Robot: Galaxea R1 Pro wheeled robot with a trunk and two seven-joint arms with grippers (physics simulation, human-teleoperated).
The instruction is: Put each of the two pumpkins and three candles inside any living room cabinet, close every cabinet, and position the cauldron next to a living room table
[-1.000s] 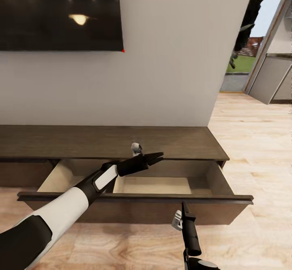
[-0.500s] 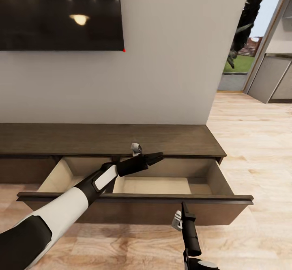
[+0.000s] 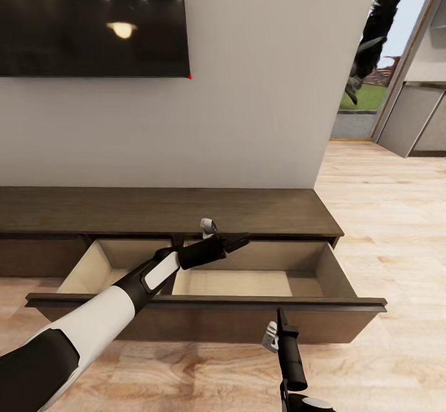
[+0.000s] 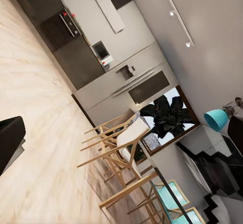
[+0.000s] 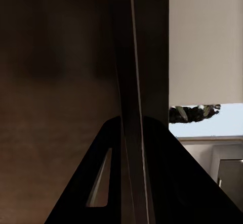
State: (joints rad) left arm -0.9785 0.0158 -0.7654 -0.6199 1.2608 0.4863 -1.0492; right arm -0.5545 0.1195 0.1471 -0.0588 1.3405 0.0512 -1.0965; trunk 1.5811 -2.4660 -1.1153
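Item: cabinet (image 3: 167,210), long low dark-brown unit along the white wall (image 3: 260,90), spanning the middle of the head view; wide drawer (image 3: 248,282) pulled out toward the camera, pale beige inside, nothing seen in its visible part, dark front panel (image 3: 204,303) across the lower centre. Item: left gripper (image 3: 238,238), centre of the head view, above the open drawer, black fingers spread apart, holding nothing; black-and-white left arm (image 3: 93,319) runs in from the lower left. Item: right gripper (image 3: 280,318), lower centre-right, just before the drawer front, fingers closed on the drawer front's edge; right wrist view has the two dark fingers (image 5: 96,183) on either side of the drawer front's edge. Item: dark wall screen (image 3: 93,18), upper left. Item: pale wood floor (image 3: 384,214), right side. Left wrist view: kitchen units and wooden chairs (image 4: 119,148) across the room
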